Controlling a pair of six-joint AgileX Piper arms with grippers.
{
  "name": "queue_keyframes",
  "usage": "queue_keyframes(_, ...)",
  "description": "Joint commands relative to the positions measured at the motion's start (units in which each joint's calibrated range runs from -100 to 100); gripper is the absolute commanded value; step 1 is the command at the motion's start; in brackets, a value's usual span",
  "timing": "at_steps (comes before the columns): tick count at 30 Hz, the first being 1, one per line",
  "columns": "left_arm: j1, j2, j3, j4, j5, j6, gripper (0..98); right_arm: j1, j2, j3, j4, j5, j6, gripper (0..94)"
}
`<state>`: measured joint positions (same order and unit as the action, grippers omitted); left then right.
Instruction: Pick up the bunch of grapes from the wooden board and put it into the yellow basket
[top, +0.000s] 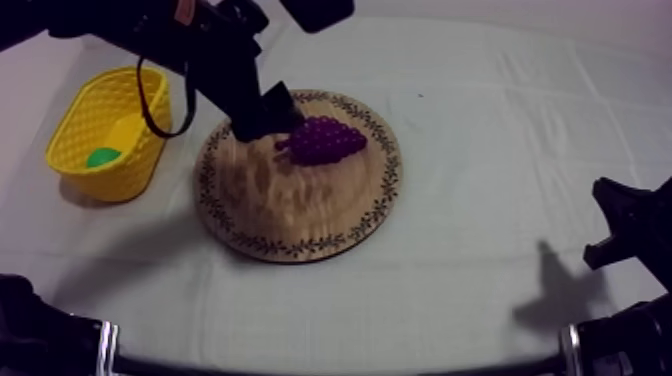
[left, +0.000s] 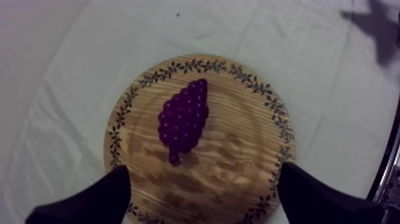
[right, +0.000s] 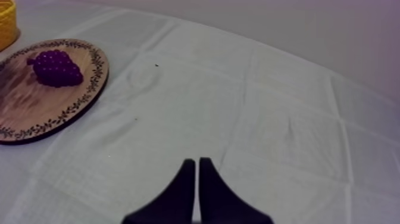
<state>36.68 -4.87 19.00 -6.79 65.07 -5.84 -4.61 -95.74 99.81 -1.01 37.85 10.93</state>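
Observation:
A purple bunch of grapes (top: 325, 139) lies on the round wooden board (top: 300, 215), toward its far side. My left gripper (top: 268, 112) hangs high above the board's far left part, beside the stem end of the grapes. In the left wrist view its fingers (left: 89, 199) stand wide apart with nothing between them, and the grapes (left: 184, 118) lie on the board (left: 238, 161) ahead of them. The yellow basket (top: 108, 130) stands left of the board. My right gripper (right: 197, 193) is shut, its fingers together as a wedge over bare cloth, far from the grapes (right: 56, 67).
Inside the basket lie a yellow piece (top: 128, 130) and a green piece (top: 102, 157). The right arm (top: 630, 225) rests low at the table's right side. Grey-white cloth stretches between the board and the right arm.

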Motion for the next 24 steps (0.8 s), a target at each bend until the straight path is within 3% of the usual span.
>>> queue_keyframes(1,0.0,0.5,0.4,0.06,0.0,-0.8,96.0,0.0,0.0,0.0,0.0,0.0,0.0,0.4)
queue_keyframes(24,-3.5,28.1,-5.3,-2.34,-15.9,-4.0,93.6,0.0,0.0,0.0,0.0,0.0,0.0,0.4)
